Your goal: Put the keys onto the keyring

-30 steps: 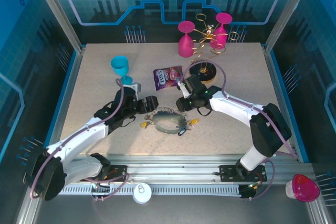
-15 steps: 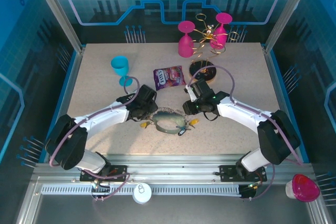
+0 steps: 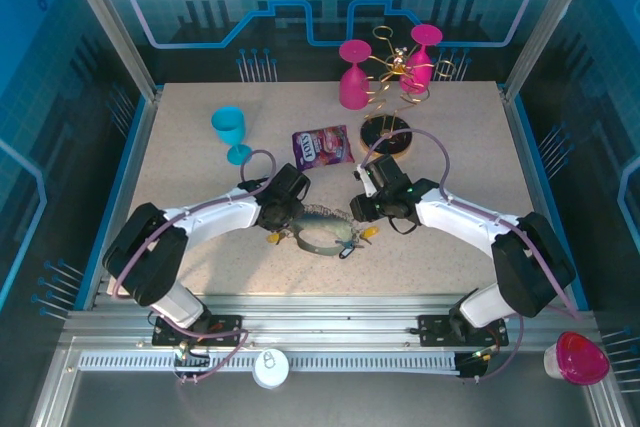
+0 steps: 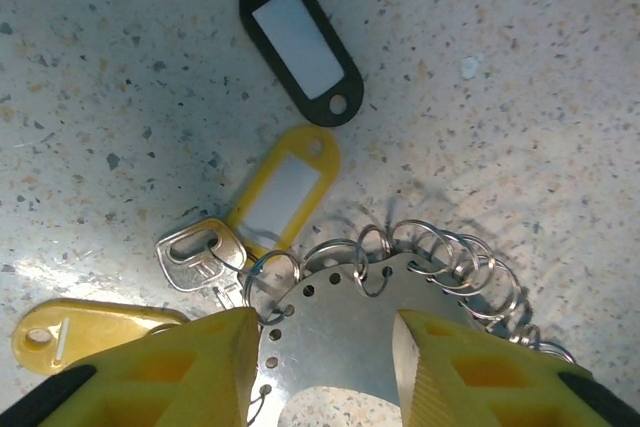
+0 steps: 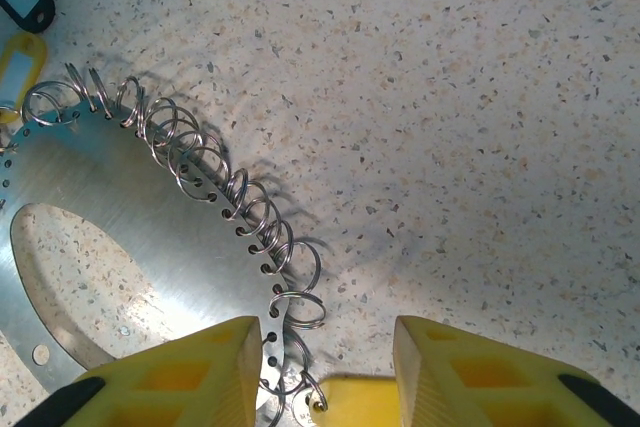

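Near the middle of the table (image 3: 455,142), toward its near edge, the keyring (image 3: 318,244) lies flat: a grey metal band with holes along its rim, strung with many small wire rings. The left tool (image 3: 291,215) is at its left side and the right tool (image 3: 358,215) at its right.

From the left wrist, the left tool (image 4: 325,347) stands about half open. Its yellow fingers (image 4: 190,367) straddle the band of the keyring (image 4: 340,327), but I cannot tell whether they pinch it. Just past them lie a silver key (image 4: 195,257) with a yellow tag (image 4: 280,192), a second yellow tag (image 4: 80,327) to the left, and a black tag (image 4: 300,47) farther off.

From the right wrist, the right tool (image 5: 325,357) is parted over the ringed rim of the keyring (image 5: 130,217). It holds nothing. A yellow tag edge (image 5: 350,402) lies between its fingers.

Farther back are a purple snack packet (image 3: 320,147), a teal cup (image 3: 229,130) and a gold wire rack (image 3: 400,72).
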